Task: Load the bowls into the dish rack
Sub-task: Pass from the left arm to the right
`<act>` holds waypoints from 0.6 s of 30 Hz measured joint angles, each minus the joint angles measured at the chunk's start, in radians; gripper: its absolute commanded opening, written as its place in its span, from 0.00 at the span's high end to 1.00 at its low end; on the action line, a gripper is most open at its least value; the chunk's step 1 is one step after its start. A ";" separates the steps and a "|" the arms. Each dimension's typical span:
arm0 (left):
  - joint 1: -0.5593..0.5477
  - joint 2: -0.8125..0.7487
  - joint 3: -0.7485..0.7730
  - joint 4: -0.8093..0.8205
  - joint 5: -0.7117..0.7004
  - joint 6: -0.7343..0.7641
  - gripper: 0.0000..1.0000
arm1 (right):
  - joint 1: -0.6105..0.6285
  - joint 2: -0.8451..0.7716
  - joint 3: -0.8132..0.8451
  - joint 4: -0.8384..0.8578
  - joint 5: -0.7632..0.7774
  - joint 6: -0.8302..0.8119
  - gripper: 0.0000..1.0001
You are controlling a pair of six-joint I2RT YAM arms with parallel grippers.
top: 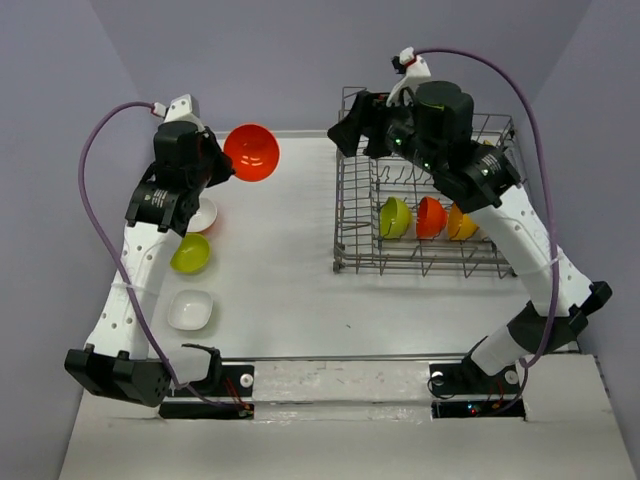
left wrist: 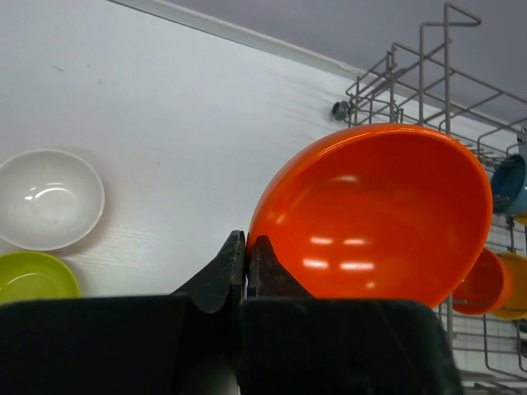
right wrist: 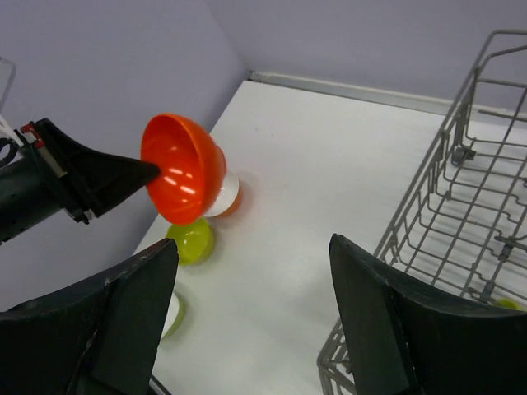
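My left gripper (top: pixel 222 168) (left wrist: pixel 247 240) is shut on the rim of a red-orange bowl (top: pixel 251 153) (left wrist: pixel 379 214) (right wrist: pixel 183 169), held in the air over the table's far left. The grey wire dish rack (top: pixel 420 268) (right wrist: pixel 461 206) stands at the right. A lime green bowl (top: pixel 395 217), a red-orange bowl (top: pixel 431 217) and an orange-yellow bowl (top: pixel 461 222) stand on edge in it. A blue bowl (left wrist: pixel 510 183) shows in the rack in the left wrist view. My right gripper (top: pixel 355 135) (right wrist: pixel 254 241) hangs open and empty over the rack's far left corner.
On the table under the left arm lie a round white bowl (top: pixel 203 213) (left wrist: pixel 49 199), a lime green bowl (top: pixel 190 253) (right wrist: pixel 191 240) and a squarish white bowl (top: pixel 189 310). Purple walls close the left and far sides.
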 measured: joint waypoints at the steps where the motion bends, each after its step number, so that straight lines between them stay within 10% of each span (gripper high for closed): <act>1: -0.017 0.000 0.002 -0.003 0.000 0.000 1.00 | 0.026 0.017 0.018 -0.009 0.012 -0.002 0.21; 18: -0.227 0.011 0.024 -0.055 -0.050 -0.003 1.00 | 0.285 0.262 0.170 -0.212 0.391 -0.023 0.23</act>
